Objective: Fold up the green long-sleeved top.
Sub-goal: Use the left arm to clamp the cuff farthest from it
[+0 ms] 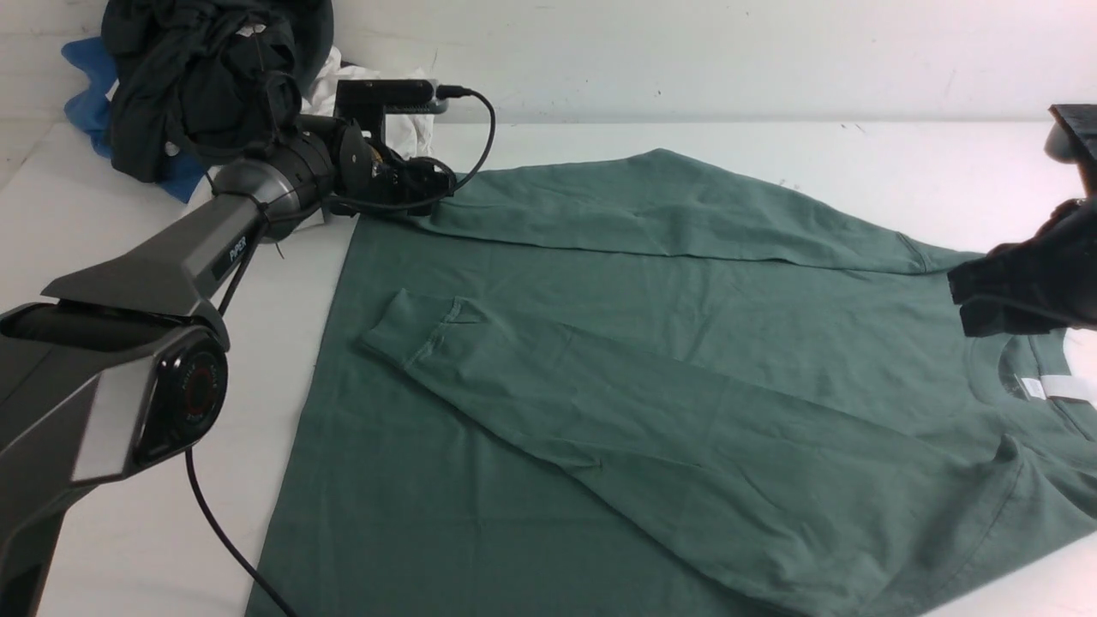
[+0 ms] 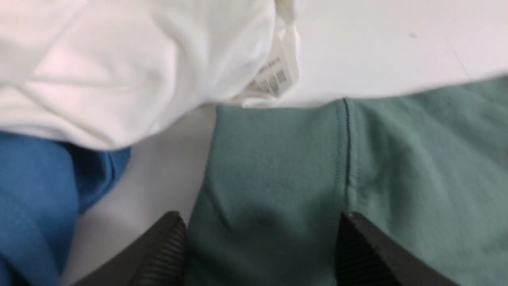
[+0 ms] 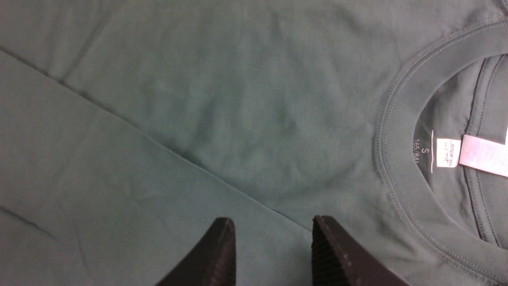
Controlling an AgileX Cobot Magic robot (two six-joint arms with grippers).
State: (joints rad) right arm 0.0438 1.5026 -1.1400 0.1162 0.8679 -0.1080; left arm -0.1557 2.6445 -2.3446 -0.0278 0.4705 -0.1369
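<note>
- The green long-sleeved top (image 1: 651,360) lies flat on the white desk (image 1: 857,163) and covers most of it.
- Its neck hole is at the right side, and its bottom edge is at the left side.
- Both sleeves are laid over the body of the top.
- The near sleeve (image 1: 600,403) runs slanted across the middle. The near cuff (image 1: 411,330) ends close to the left edge of the top.
- The far sleeve (image 1: 677,214) lies along the far edge of the top and ends at the far left corner.
- The left fingers (image 2: 162,254) are down at that far left corner. They are spread wide apart. The far cuff (image 2: 278,159) lies in the gap between them and is not pinched.
- The right fingers (image 3: 216,258) hang over the top, close to the neck hole. They are apart, with a gap between them, and nothing is in the gap.
- A small white label (image 3: 448,153) sits inside the ribbed collar (image 3: 397,167).
- A heap of other clothes sits at the far left corner of the desk. There is a dark one (image 1: 197,77) on top, a blue one (image 1: 86,107) and a white one (image 2: 99,67).
- The white one has a little printed tag (image 2: 274,79).
- The white one and the blue one lie just beside the far cuff.
</note>
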